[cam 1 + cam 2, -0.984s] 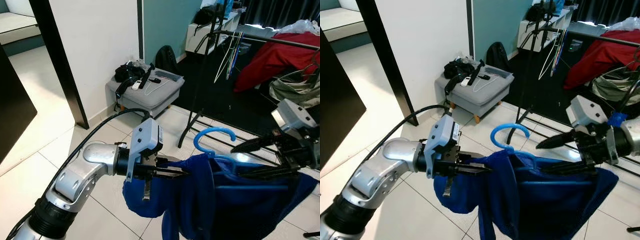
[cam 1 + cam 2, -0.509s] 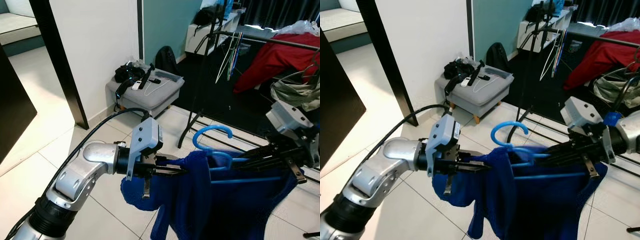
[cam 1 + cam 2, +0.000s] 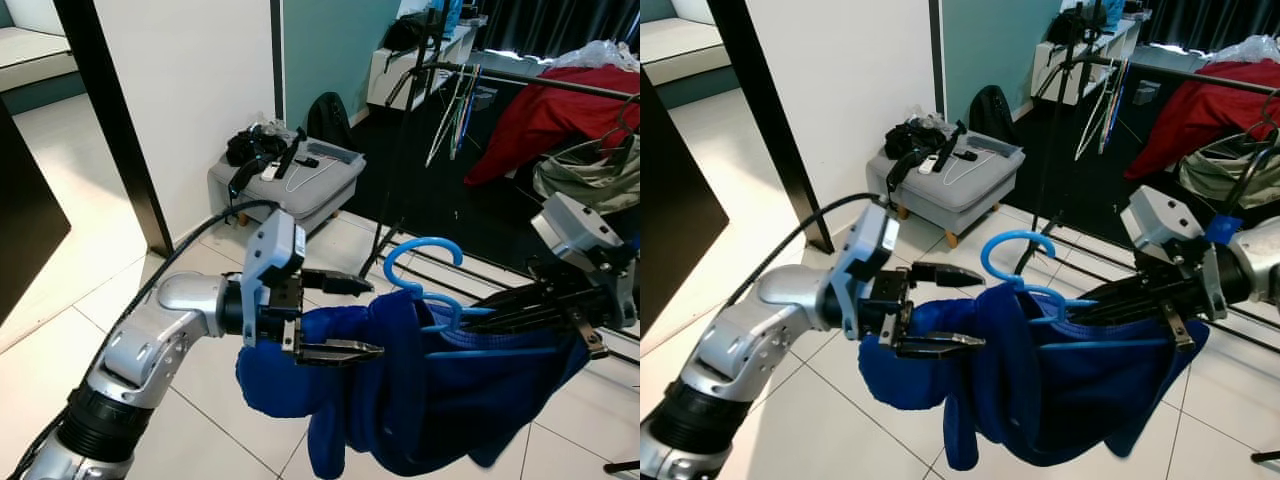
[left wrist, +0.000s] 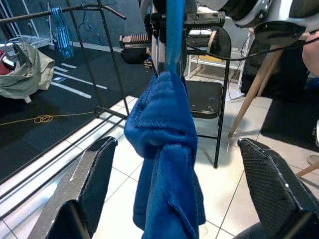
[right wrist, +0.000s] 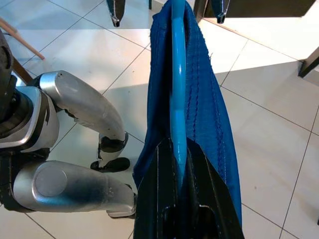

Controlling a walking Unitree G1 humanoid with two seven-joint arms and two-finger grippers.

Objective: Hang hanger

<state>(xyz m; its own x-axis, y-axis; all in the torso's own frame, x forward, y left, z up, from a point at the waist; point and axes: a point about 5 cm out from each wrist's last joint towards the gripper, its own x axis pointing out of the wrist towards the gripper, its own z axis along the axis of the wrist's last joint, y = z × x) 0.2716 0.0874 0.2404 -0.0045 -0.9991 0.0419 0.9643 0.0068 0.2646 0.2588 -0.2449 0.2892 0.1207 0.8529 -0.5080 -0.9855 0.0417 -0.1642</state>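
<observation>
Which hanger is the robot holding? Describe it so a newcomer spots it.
Look below the clothes rack, between the robot's two arms. The hanger is bright blue plastic with a blue garment draped over it, clamped in the right gripper; those on the rack are thin and bare.

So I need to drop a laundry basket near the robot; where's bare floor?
Bare tiles lie between the black door frame and the left arm, running toward the grey ottoman. It is crowded by the clothes rack, and the ottoman's top is cluttered.

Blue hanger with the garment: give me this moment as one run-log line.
stage: pre-hang | right gripper: shut on blue hanger | left gripper: open beside blue garment | clothes rack: ahead, not reached
</observation>
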